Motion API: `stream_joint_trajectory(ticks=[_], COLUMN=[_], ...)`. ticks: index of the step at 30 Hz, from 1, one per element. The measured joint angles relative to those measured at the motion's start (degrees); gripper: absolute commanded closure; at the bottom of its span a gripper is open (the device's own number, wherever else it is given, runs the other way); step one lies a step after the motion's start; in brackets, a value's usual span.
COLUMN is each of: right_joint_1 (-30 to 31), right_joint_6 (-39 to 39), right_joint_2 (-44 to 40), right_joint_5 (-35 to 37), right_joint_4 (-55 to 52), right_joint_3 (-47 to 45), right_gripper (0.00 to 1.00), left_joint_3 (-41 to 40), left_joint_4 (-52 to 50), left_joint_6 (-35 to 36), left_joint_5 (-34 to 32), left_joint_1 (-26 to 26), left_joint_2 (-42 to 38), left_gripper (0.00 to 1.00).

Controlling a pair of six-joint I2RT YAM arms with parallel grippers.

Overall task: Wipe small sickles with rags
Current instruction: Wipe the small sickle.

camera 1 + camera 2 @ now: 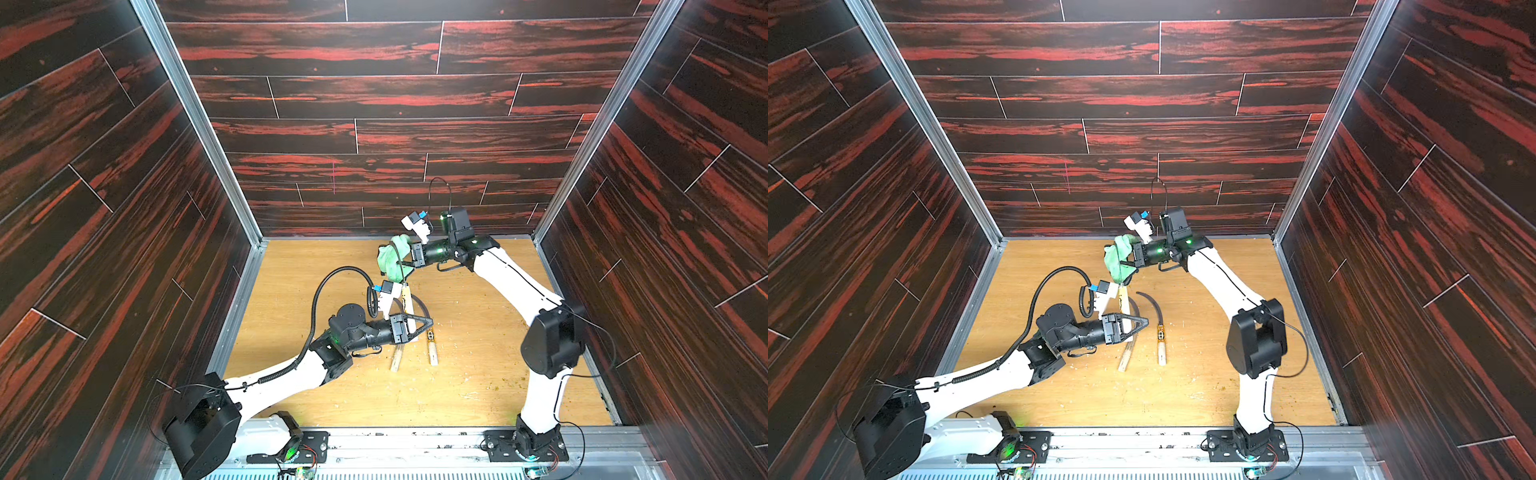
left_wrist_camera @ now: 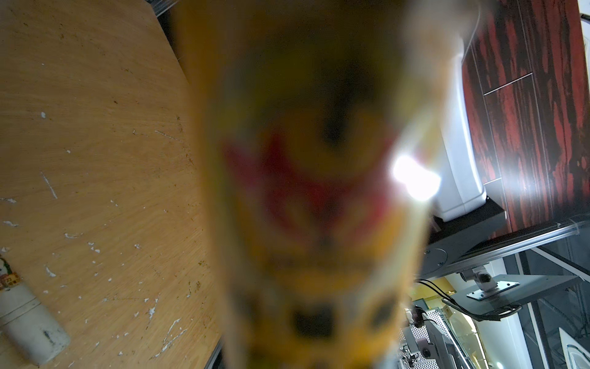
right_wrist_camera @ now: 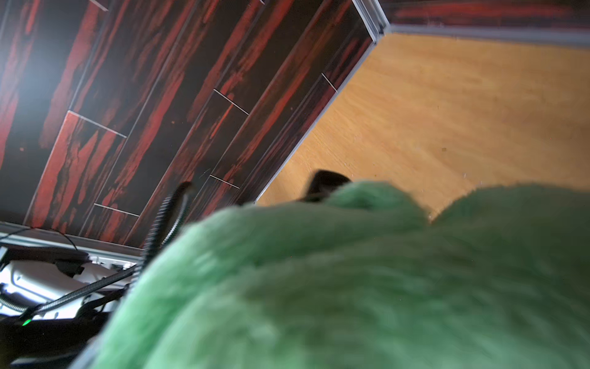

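Wipe stage, by the look: held sickle (image 1: 408,297) is clamped in L fingers (image 1: 419,318) off the worktop (image 1: 478,374), blade up. Rag (image 1: 392,259) is bunched in R fingers (image 1: 409,263) just above it. 2 other sickles (image 1: 432,351) are seen lying below. Next: rag must be drawn along the blade w/o slipping.

Scuffed wood tabletop (image 1: 478,386) w/ crumbs (image 1: 496,388), red-black plank walls (image 1: 374,95), alu corner posts (image 1: 200,124).
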Motion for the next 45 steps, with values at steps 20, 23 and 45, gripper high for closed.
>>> stream_joint_trajectory(ticks=[20,23,45], right_joint_1=[-2.23,-2.64,6.45], right_joint_6=[2.86,1.88,-6.21], right_joint_2=[2.45,-0.92,-32.68], right_joint_5=[1.84,4.39,17.51], right_joint_4=[3.34,1.99,-10.95], right_joint_3=[-17.00,-22.93,-27.04], right_gripper=[1.00,1.00,1.00], left_joint_3=[0.00,-0.02,8.55], left_joint_4=[-8.15,-8.22,-41.07], left_joint_6=[6.78,6.86,22.73], left_joint_5=[-1.33,-1.70,-7.32], left_joint_1=[-0.70,-0.70,-0.68], left_joint_2=[-7.50,-7.32,0.35], left_gripper=[1.00,1.00,1.00])
